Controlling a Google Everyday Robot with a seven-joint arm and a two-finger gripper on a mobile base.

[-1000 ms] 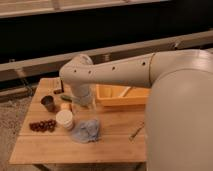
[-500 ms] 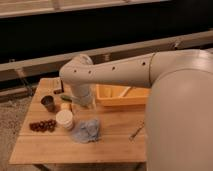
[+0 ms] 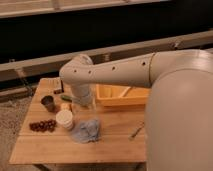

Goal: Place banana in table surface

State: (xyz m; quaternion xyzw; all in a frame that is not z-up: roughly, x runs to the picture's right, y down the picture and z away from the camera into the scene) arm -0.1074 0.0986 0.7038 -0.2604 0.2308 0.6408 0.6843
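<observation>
The light wooden table surface (image 3: 115, 142) fills the lower left of the camera view. My arm reaches in from the right and bends down over the table's left half. The gripper (image 3: 84, 106) hangs below the wrist, well above the table, between the white cup (image 3: 64, 120) and the yellow-orange tub (image 3: 122, 95). A small pale yellow-cream piece, the banana (image 3: 66, 106), shows just left of the gripper, behind the white cup. The arm hides part of it, so I cannot tell whether the gripper touches it.
A dark cup (image 3: 48, 103) stands at the left. A green curved vegetable (image 3: 65, 98) lies behind the banana. Dark red grapes (image 3: 42, 125) lie front left. A blue-grey cloth (image 3: 86, 131) lies in front of the gripper. A metal fork (image 3: 136, 132) lies to the right.
</observation>
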